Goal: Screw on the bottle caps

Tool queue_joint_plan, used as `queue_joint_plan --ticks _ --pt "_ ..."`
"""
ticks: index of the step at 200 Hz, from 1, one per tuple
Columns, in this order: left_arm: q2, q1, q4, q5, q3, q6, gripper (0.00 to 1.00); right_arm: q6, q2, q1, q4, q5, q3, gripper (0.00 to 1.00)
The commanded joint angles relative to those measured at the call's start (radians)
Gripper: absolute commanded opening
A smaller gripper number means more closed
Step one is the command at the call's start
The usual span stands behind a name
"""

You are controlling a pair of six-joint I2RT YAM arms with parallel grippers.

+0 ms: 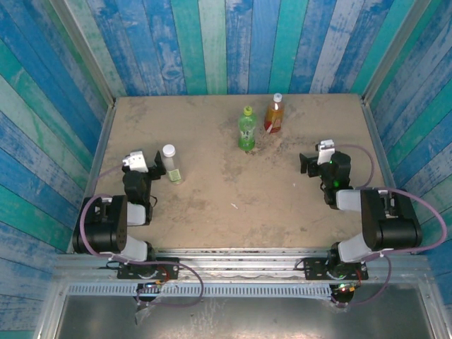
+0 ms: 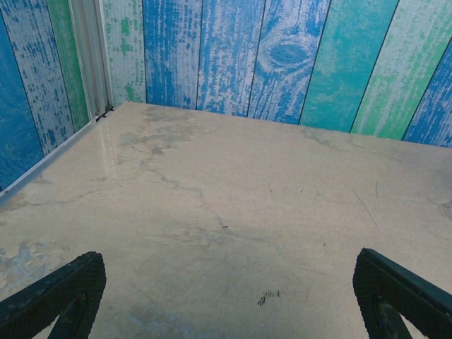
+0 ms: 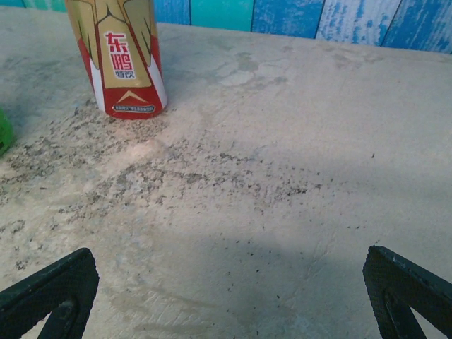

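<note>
Three bottles stand upright on the table. The green bottle (image 1: 246,133) carries a yellow-green cap (image 1: 247,111). Just right of it, the amber bottle (image 1: 273,116) with a red label (image 3: 123,67) has a white cap (image 1: 277,97) on top. The clear bottle (image 1: 171,167) with pale contents wears a white cap (image 1: 168,150) and stands close beside my left gripper (image 1: 158,167). That left gripper (image 2: 227,263) is open over bare table. My right gripper (image 1: 308,164) is open too (image 3: 227,265), well short of the amber bottle. A sliver of the green bottle (image 3: 3,131) shows at the left edge.
Blue and green plank walls (image 1: 212,42) enclose the tan table (image 1: 226,191) on three sides. A metal rail (image 1: 233,253) runs along the near edge by the arm bases. Open table lies between the two grippers.
</note>
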Motion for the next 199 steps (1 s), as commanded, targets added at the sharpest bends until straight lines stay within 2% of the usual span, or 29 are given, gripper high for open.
queue_joint_plan --ticks 1,199 --pt "0.025 -0.005 0.018 0.014 0.018 0.015 0.94 -0.017 0.007 -0.005 0.018 -0.025 0.019 1.0" --pt "0.025 -0.01 0.023 0.004 0.017 0.015 0.94 -0.021 0.013 0.009 0.005 0.014 0.028 1.0"
